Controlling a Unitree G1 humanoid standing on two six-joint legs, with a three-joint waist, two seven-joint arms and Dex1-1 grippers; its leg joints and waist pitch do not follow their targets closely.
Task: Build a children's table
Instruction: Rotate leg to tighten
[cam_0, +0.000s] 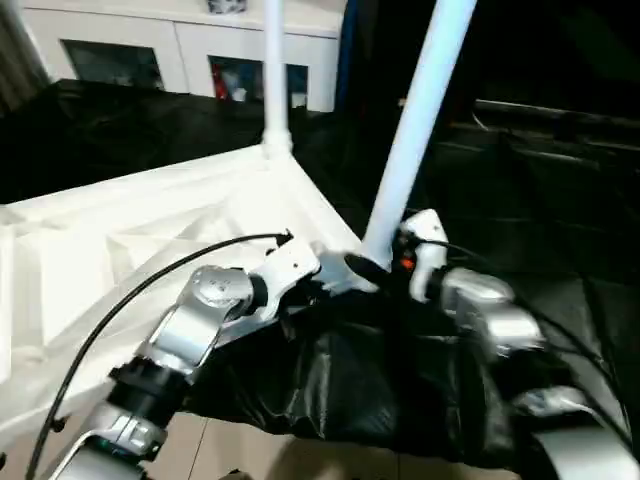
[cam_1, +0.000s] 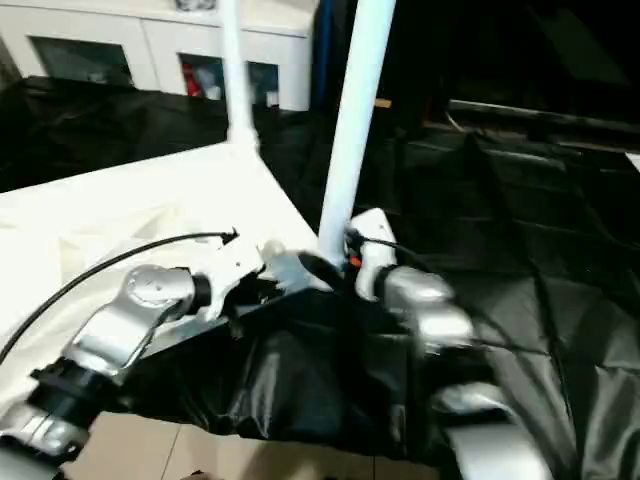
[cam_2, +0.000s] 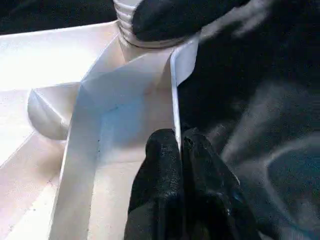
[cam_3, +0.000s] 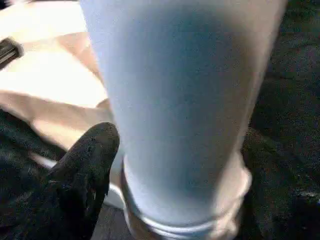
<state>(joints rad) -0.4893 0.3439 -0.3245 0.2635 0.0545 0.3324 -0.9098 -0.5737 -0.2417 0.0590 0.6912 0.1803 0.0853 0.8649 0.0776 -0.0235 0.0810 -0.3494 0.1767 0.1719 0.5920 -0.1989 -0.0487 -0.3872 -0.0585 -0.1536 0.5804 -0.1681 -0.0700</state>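
The scene is dim overall, with dark cloth swallowing detail on the right and near side. The white tabletop catches strong light and glares, washed out toward the left. Both head views are soft with motion blur, most on the silver forearms. In the right wrist view the close leg is out of focus, shaded bluish.

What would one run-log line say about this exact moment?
stage: near leg in corner socket | left gripper: shut on tabletop rim | right gripper: at near leg base | far leg: upright
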